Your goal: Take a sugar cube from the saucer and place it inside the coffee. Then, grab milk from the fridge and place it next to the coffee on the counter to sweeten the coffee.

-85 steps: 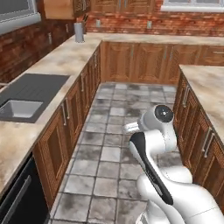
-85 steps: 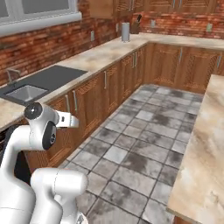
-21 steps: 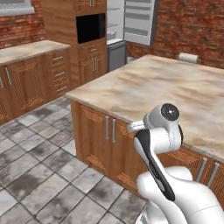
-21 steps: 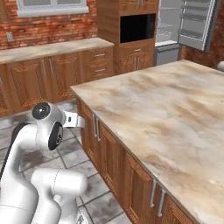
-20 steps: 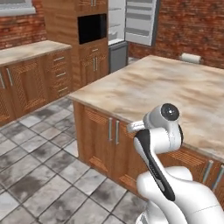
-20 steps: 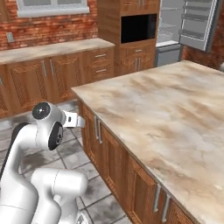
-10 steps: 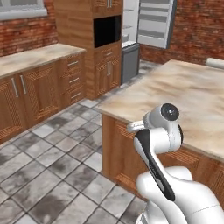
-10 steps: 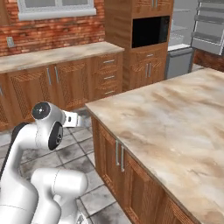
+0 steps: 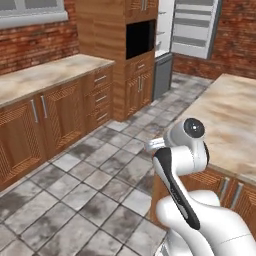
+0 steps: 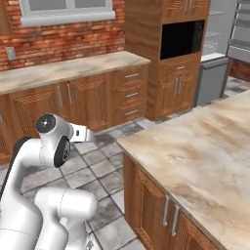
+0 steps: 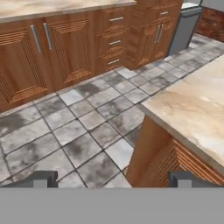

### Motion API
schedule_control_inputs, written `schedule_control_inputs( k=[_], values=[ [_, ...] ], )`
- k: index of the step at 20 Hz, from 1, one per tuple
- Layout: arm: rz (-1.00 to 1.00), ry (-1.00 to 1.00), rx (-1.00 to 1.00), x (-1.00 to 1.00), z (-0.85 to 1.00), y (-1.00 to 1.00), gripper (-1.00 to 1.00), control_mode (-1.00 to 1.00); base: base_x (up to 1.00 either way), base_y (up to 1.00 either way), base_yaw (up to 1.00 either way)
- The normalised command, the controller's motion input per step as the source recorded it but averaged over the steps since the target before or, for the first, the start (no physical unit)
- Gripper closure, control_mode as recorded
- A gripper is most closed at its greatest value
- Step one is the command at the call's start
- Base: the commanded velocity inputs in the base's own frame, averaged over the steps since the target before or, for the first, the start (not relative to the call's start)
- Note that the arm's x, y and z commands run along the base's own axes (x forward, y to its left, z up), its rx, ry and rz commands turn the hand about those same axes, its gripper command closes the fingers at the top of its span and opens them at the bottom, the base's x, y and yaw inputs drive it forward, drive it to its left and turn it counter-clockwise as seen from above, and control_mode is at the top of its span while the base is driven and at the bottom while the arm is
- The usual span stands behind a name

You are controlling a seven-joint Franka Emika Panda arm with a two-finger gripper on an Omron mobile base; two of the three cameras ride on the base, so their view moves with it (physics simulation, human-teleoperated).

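Fridge [image 9: 192, 25] is the thing that the coming move depends on, and it is seen at the upper right of the left base view, with its door open and pale shelves inside; in the right base view its pale interior is seen at the upper right corner, behind the tall wooden cabinet [image 10: 166, 58] that holds the black microwave [image 10: 181, 39]. The gripper [image 11: 112, 178] is seen at the bottom of the hand view, where the two dark finger tips stand wide apart near the lower left and lower right, and nothing is held between them; grey floor tiles [image 11: 78, 131], the corner of the island counter [image 11: 197, 105] and the wooden cabinets along the back are seen past them. From the gripper the fridge lies far ahead and to the upper right of each base view, well apart from the arm, with a long stretch of tiled floor between. The hand is kept folded close to the robot's body, low in both base views, so it is judged that the base must be driven nearer before any reaching can be done. The milk cannot be made out inside the fridge at this distance; the shelves are too small to tell what is on them. The saucer and the coffee are not found on the counter parts that are visible, so whether the sugar step is finished cannot be told.
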Motion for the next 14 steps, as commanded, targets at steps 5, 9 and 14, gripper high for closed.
schedule_control_inputs(
  k=[5, 9, 14],
  values=[
    [0.0, 0.0, 0.0, 0.0, 0.0, 0.0, -1.0, 1.0, 1.0, 1.0, -0.08],
    [0.0, 0.0, 0.0, 0.0, 0.0, 0.0, -1.0, 1.0, 1.0, 1.0, -0.09],
    [0.0, 0.0, 0.0, 0.0, 0.0, 0.0, -1.0, 1.0, 1.0, 1.0, -0.11]
  ],
)
